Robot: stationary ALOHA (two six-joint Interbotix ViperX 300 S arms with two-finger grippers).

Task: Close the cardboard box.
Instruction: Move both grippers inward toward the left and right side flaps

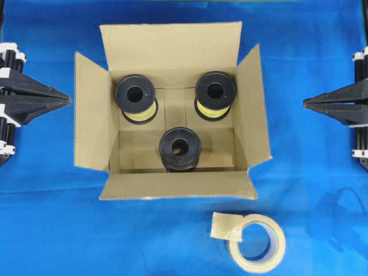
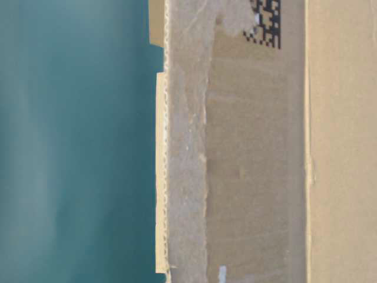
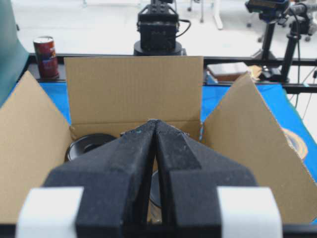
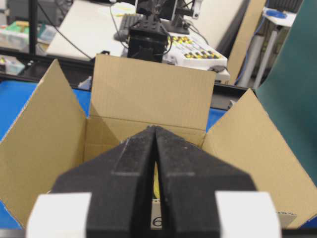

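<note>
The cardboard box [image 1: 172, 63] stands open in the middle of the blue cloth, all four flaps spread outward. Inside it sit three black spools [image 1: 136, 92], two of them wound with yellow cord. My left gripper [image 1: 68, 99] is shut, tips together, a short way left of the box's left flap [image 1: 89, 112]. My right gripper [image 1: 306, 103] is shut too, well clear of the right flap [image 1: 253, 109]. In the left wrist view the shut gripper [image 3: 154, 121] points at the box [image 3: 133, 89]. In the right wrist view the shut gripper [image 4: 155, 128] faces the box [image 4: 153, 91]. The table-level view shows the box wall [image 2: 253, 153] up close.
A beige tape roll [image 1: 257, 242] with a loose tab lies on the cloth in front of the box, toward the right. The blue cloth [image 1: 46, 230] covers the whole table. The arm bases sit at the far left and right edges.
</note>
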